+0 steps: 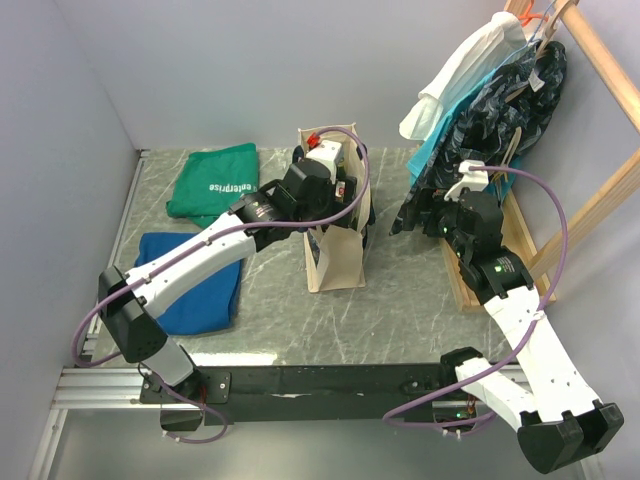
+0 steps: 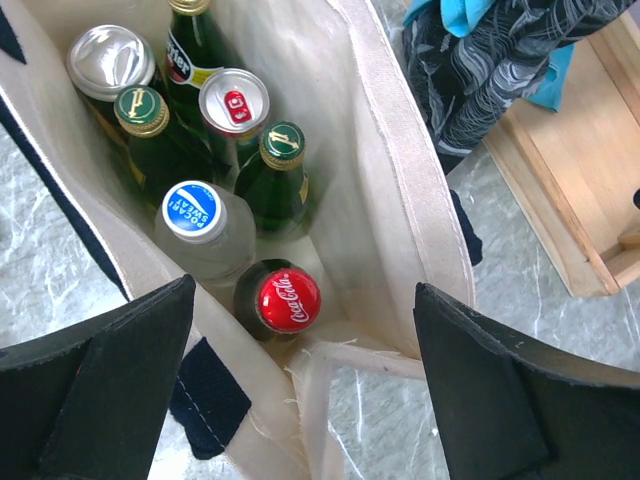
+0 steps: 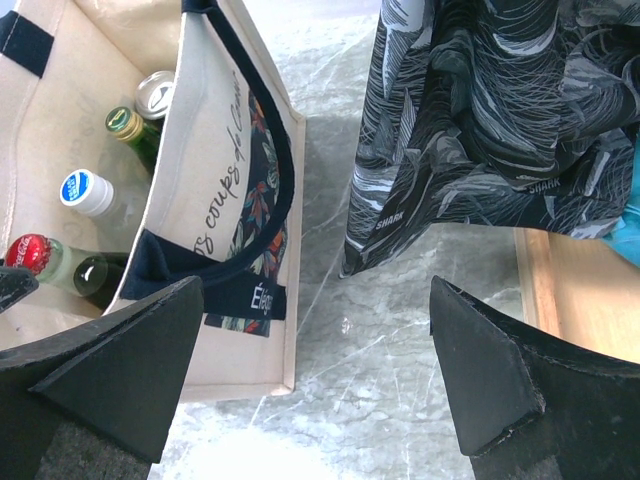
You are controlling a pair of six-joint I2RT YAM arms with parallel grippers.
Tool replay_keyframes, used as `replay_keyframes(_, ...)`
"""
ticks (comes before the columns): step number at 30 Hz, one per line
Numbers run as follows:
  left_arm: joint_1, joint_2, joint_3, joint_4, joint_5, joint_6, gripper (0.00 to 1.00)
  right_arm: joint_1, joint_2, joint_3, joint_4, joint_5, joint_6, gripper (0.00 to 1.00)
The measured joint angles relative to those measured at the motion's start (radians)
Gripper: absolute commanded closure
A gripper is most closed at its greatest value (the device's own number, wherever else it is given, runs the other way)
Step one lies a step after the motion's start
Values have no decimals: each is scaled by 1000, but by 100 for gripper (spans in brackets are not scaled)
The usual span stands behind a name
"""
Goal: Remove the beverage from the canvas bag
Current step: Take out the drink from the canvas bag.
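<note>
The cream canvas bag (image 1: 335,255) stands upright mid-table with navy handles. Inside it are several beverages: a red-capped Coca-Cola bottle (image 2: 288,300), a blue-and-white-capped clear bottle (image 2: 194,211), green glass bottles (image 2: 282,145) and cans (image 2: 233,101). My left gripper (image 1: 325,178) hovers over the bag's mouth. In the left wrist view my left gripper (image 2: 303,325) is open, holding nothing, above the bag's near corner beside the Coca-Cola cap. My right gripper (image 1: 455,205) is to the right of the bag. In the right wrist view my right gripper (image 3: 317,300) is open and empty above the table, with the bag (image 3: 215,150) on its left.
A green cloth (image 1: 215,180) and a blue cloth (image 1: 195,280) lie left of the bag. Hanging clothes (image 1: 490,110) on a wooden rack (image 1: 505,255) fill the right side; a dark patterned shirt (image 3: 480,120) hangs close to my right gripper. Walls enclose the left and back.
</note>
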Motion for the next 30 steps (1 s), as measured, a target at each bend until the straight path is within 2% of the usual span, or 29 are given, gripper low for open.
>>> replay_keyframes(6,0,0,0,0,19,0,0,2,0,0,0,8,0,0)
replay_keyframes(26,-26,61,0,-5,-21,1,17,6,0,0,0,12,-3,0)
replay_keyframes(29,-28,64,0,-6,-37,1,26,6,0,0,0,12,-4,0)
replay_keyframes(30,-29,64,0,-4,-41,1,32,6,0,0,0,12,-4,0)
